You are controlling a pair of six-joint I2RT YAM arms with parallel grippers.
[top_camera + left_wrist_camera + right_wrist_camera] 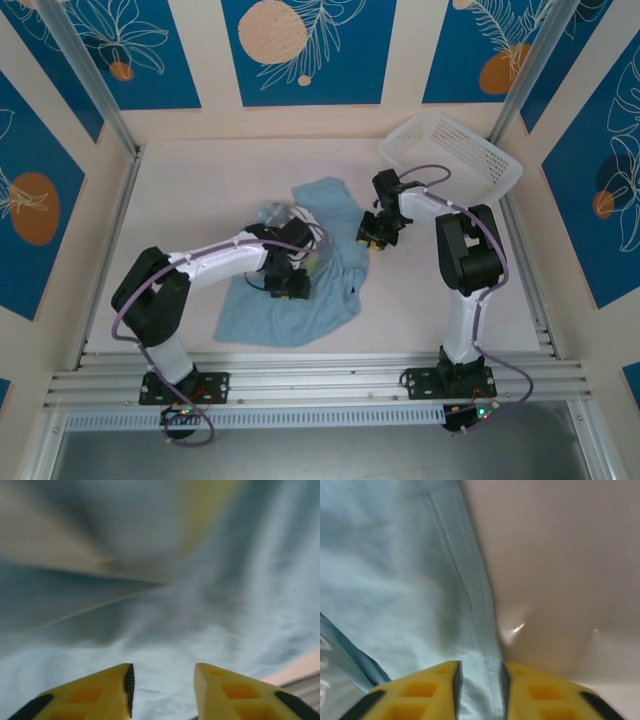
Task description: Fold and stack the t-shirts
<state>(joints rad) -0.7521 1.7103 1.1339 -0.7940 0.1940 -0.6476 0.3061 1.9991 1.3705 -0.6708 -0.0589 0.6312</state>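
NEAR EDGE TO FAR WALL: At the near side of the pale table, the white-and-black left arm and right arm are rising from a silver aluminium rail and bending inward. Between them a light sky-blue soft cotton short-sleeved t-shirt is lying crumpled and unfolded on the middle of the table; its nearer part is spreading fairly flat toward the rail, and its farther part is bunching into a ridge. The left gripper is pointing down at the middle of the t-shirt; its yellow fingers are standing apart with blurred blue cloth showing in the gap, and the blur is hiding whether any of that cloth is being pinched. The right gripper is working at the t-shirt's right edge; its yellow fingers are standing close together and closing on a seamed edge of the cloth that is running down between them, with bare table lying just to the right of that edge. Farther back, a white perforated plastic basket is sitting tilted at the far right corner, well apart from the t-shirt. Behind it all, blue wall panels with orange discs and white leaf outlines are framing the scene.
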